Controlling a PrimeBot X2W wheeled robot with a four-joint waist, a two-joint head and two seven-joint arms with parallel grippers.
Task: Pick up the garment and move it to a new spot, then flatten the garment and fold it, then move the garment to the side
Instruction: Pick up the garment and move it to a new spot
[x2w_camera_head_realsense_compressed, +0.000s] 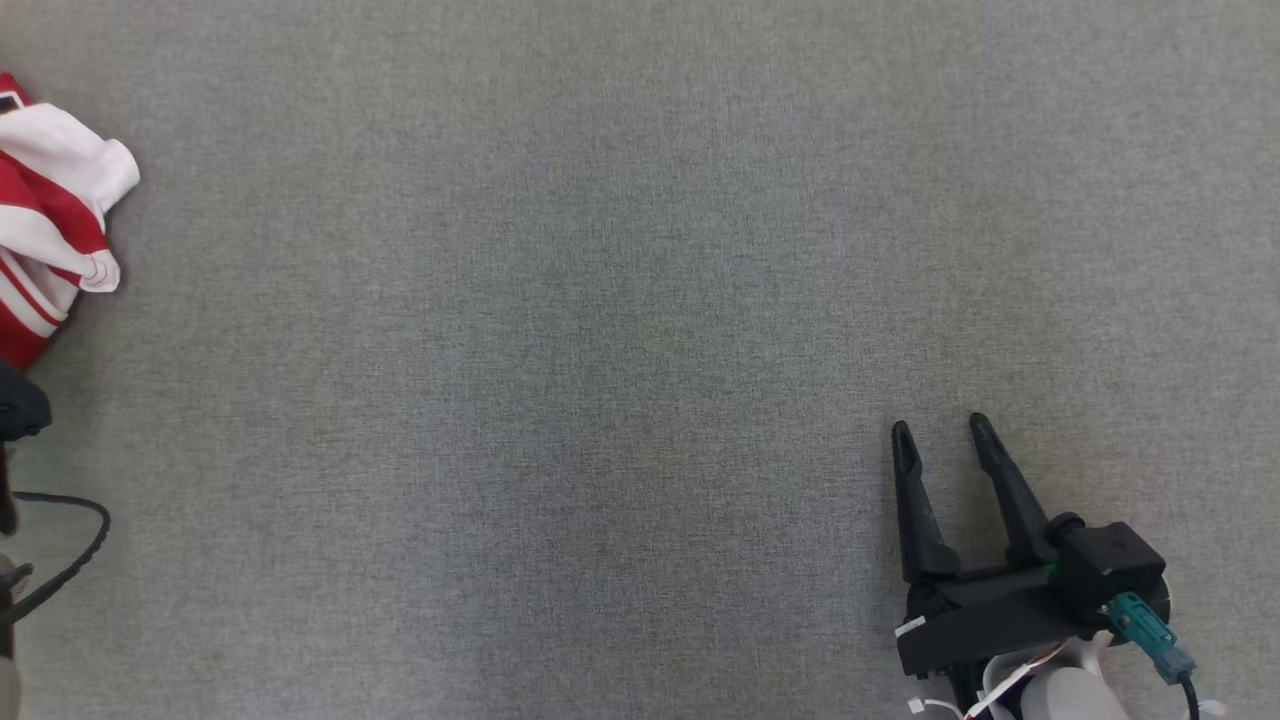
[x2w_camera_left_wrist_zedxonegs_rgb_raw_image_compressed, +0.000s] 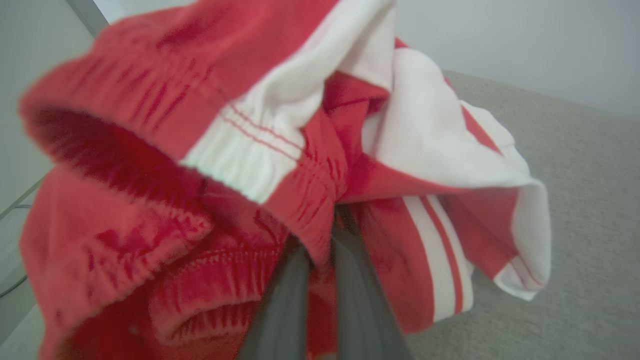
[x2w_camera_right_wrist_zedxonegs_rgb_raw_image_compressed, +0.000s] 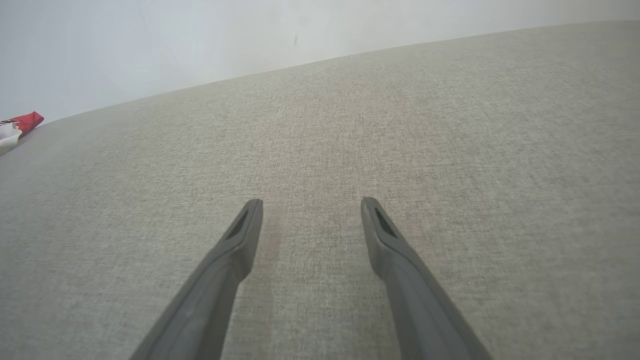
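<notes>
The garment (x2w_camera_head_realsense_compressed: 45, 230) is red with white stripes and lies bunched at the far left edge of the grey cloth surface in the head view. Up close in the left wrist view, the garment (x2w_camera_left_wrist_zedxonegs_rgb_raw_image_compressed: 300, 150) is crumpled over my left gripper (x2w_camera_left_wrist_zedxonegs_rgb_raw_image_compressed: 322, 250), whose two dark fingers are pressed together with a fold of red fabric pinched between them. My right gripper (x2w_camera_head_realsense_compressed: 940, 432) rests low on the right of the surface, fingers spread and holding nothing. In the right wrist view my right gripper (x2w_camera_right_wrist_zedxonegs_rgb_raw_image_compressed: 310, 202) points over bare cloth, with a corner of the garment (x2w_camera_right_wrist_zedxonegs_rgb_raw_image_compressed: 17, 125) at the far left.
The grey cloth surface (x2w_camera_head_realsense_compressed: 600, 350) stretches wide between the garment and my right gripper. A black cable (x2w_camera_head_realsense_compressed: 70, 560) loops at the lower left edge beside a dark part of my left arm (x2w_camera_head_realsense_compressed: 20, 405). A pale wall (x2w_camera_right_wrist_zedxonegs_rgb_raw_image_compressed: 200, 40) rises behind the surface.
</notes>
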